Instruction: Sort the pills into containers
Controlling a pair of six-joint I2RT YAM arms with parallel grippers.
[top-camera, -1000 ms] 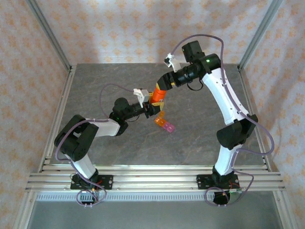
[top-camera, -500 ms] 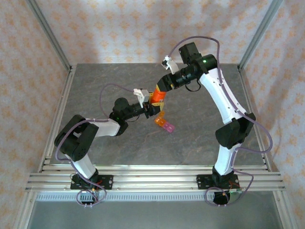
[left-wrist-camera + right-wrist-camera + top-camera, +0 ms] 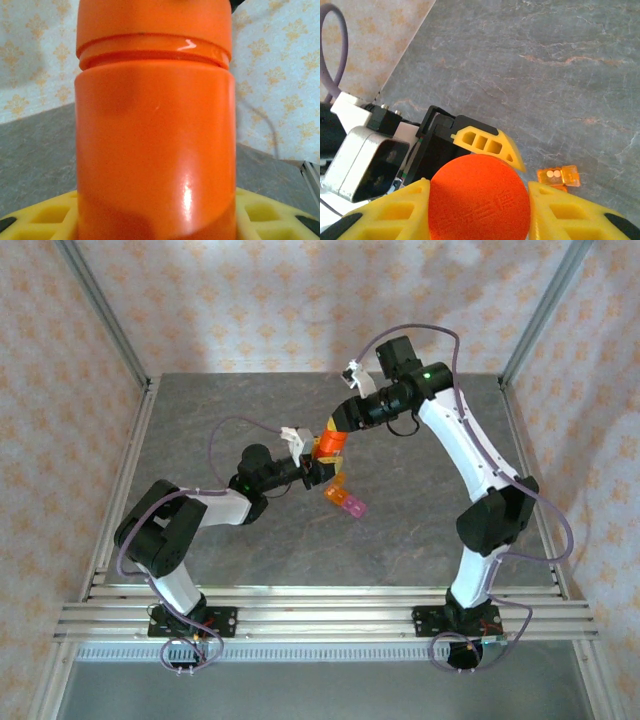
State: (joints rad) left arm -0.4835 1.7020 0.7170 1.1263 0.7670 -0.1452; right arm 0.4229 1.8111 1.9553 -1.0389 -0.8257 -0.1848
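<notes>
- left gripper (image 3: 318, 470): jaws about half spread, clamped across the lower body of the orange bottle (image 3: 328, 447). Its yellow fingers (image 3: 47, 216) flank the bottle's base.
- right gripper (image 3: 478, 202): sits over the bottle's top, pinched onto the cap (image 3: 478, 187), one yellow finger pressed against each side.
- containers (image 3: 344, 500): on the table (image 3: 200, 420), near the bottle's foot, toward the arm bases and slightly right. The orange one is nearer the bottle, the pink one joined beyond it.
- pills (image 3: 550, 174): two white ones in the orange compartment.

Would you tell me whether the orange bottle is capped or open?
Capped: the cap sits squarely on the orange bottle.
</notes>
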